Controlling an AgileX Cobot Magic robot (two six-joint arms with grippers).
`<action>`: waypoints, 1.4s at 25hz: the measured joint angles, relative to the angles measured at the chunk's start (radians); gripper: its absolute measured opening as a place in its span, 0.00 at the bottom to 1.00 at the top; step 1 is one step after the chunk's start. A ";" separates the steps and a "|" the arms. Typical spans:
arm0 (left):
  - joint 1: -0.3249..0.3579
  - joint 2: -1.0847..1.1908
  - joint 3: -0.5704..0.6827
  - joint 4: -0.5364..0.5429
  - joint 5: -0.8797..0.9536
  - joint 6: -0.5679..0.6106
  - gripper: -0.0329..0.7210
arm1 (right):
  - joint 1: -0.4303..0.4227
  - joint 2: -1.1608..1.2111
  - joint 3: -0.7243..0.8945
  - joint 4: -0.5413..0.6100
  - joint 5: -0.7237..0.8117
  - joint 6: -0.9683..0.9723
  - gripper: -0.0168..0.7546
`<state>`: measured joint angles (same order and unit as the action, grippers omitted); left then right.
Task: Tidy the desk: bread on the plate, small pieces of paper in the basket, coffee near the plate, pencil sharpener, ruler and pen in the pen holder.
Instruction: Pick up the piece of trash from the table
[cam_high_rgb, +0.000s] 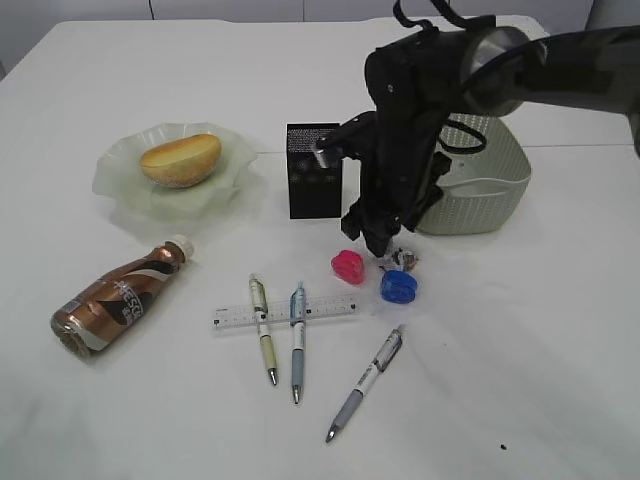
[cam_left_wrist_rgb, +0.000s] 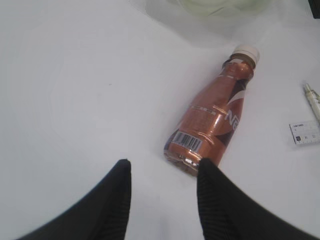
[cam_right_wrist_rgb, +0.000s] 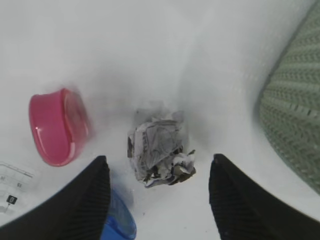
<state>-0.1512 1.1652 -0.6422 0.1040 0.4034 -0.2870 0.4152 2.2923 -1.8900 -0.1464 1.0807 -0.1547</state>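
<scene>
- Right pincer (cam_right_wrist_rgb: 159, 200) stood spread, straddling the crumpled paper (cam_right_wrist_rgb: 159, 152), which lay on the surface beside the basket (cam_high_rgb: 480, 185).
- Left pincer (cam_left_wrist_rgb: 162, 195) was spread, empty, near the coffee bottle (cam_left_wrist_rgb: 212, 125).
- Risk: closing could nudge the pink sharpener (cam_right_wrist_rgb: 57, 126) or blue sharpener (cam_right_wrist_rgb: 120, 222), both close by.

Right arm stretched in from the right, wrist bent steeply down, right claw (cam_right_wrist_rgb: 157, 195) low over the worktop, fingers (cam_right_wrist_rgb: 85, 200) spread wide, nothing gripped, left claw (cam_left_wrist_rgb: 162, 195) hovering part-open, empty
</scene>
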 joint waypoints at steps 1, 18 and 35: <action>0.000 0.000 0.000 0.000 0.000 0.000 0.47 | 0.000 0.005 0.000 0.002 0.000 0.000 0.65; 0.000 0.000 0.000 0.005 0.001 0.000 0.47 | 0.000 0.068 0.000 0.012 -0.006 0.005 0.65; 0.000 0.000 0.000 0.010 0.001 0.000 0.47 | 0.000 0.068 0.000 -0.014 -0.016 0.006 0.65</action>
<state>-0.1512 1.1652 -0.6422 0.1144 0.4041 -0.2870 0.4152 2.3602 -1.8900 -0.1603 1.0642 -0.1485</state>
